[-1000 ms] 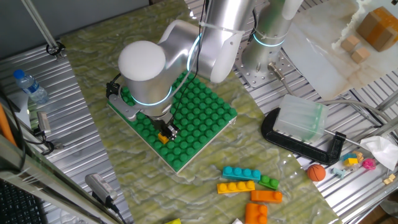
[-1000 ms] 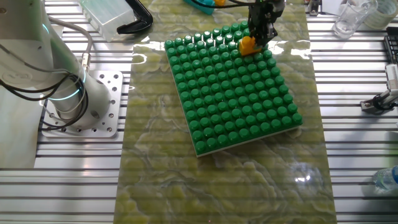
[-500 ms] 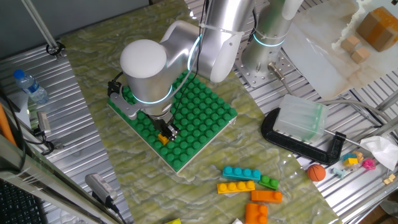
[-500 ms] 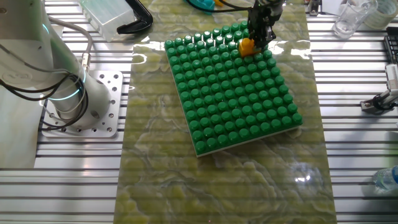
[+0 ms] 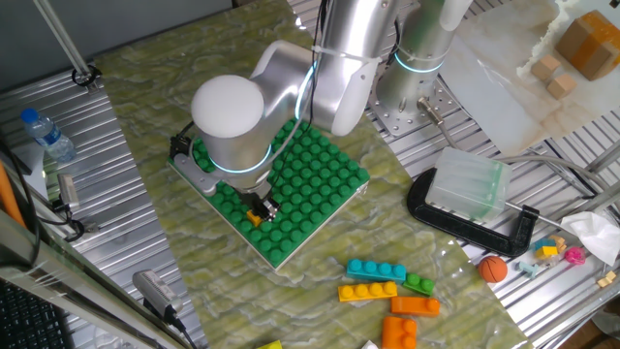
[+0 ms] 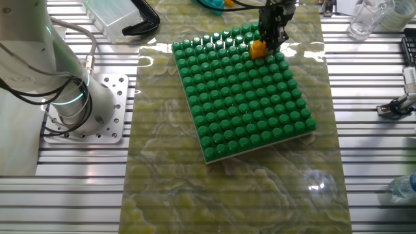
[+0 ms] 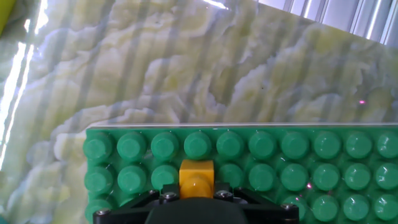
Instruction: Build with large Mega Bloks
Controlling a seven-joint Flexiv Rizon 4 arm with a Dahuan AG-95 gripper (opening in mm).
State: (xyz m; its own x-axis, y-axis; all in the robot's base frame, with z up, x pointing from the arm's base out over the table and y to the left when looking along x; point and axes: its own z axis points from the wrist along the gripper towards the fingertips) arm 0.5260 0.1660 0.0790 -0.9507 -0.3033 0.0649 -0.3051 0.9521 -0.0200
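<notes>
Green baseplate [image 6: 244, 91] flat on marbled mat, ready for studs. Gripper [image 6: 272, 40] low over its edge rows, apparently pinching small yellow brick [image 7: 196, 176] for pressing down. Spare bricks [image 5: 389, 291] waiting off-board, close together.

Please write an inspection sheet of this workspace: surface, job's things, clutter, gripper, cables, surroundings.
Surface: green-yellow marbled mat on a slatted metal table.
Job's things: yellow brick on the green baseplate, near one edge; loose cyan brick, yellow brick, green brick and two orange bricks on the mat.
Clutter: orange ball, black clamp, water bottle.
Gripper: gripper at the placed yellow brick; fingers' state unclear.
Cables: black cable along the arm.
Surroundings: cardboard box.
</notes>
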